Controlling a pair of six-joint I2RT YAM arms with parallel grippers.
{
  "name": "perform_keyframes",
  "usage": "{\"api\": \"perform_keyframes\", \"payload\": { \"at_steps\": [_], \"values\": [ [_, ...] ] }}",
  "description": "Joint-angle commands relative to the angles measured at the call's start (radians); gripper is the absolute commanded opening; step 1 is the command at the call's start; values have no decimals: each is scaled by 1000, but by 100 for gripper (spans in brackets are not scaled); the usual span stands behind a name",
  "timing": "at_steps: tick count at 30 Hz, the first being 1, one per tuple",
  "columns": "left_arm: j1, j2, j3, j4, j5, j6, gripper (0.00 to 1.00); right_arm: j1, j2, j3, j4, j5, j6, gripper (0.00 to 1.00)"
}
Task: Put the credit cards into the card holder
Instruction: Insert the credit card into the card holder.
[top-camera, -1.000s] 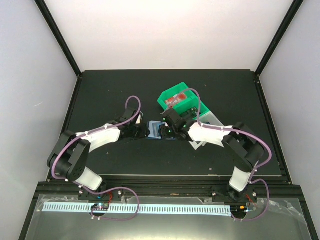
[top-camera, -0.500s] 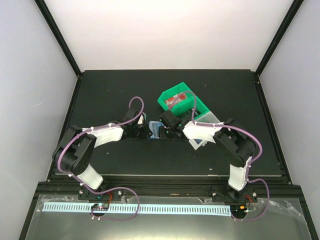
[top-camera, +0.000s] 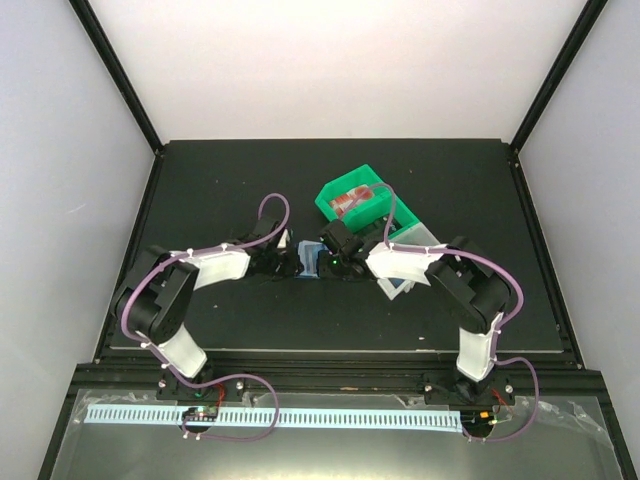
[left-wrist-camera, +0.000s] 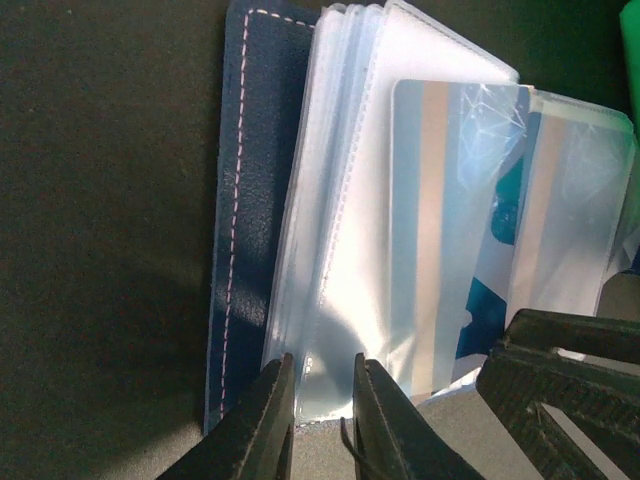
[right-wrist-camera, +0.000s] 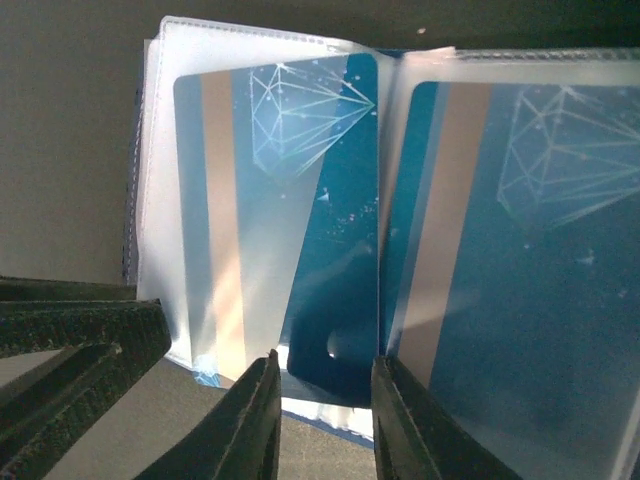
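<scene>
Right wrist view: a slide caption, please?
Right claw poised at the open card holder, two blue credit cards tucked inside.

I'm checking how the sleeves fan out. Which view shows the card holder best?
The left wrist view: the card holder shows its navy stitched cover and fanned clear sleeves. The right wrist view shows mainly two sleeves with blue cards, little cover. The top view shows only a small blue sliver between the arms.
</scene>
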Motion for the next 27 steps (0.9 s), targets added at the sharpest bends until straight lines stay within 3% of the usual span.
{"api": "perform_keyframes", "payload": {
  "at_steps": [1, 6, 12, 19, 27],
  "values": [
    [-4, 69, 15, -115, -104, -12, 18, -5, -17, -43, 14, 61, 52, 32],
    [-5, 114, 39, -183, -135, 1, 8, -19, -42, -52, 14, 80, 52, 38],
    [-8, 148, 42, -203, -142, 4, 6, -26, -22, -58, 60, 5, 59, 37],
    [-11, 153, 37, -204, -136, 6, 6, -38, -14, -126, 225, -183, 133, 27],
    [-15, 147, 19, -200, -129, 9, 6, -51, -28, -175, 325, -172, 197, 12]
  ]
}}
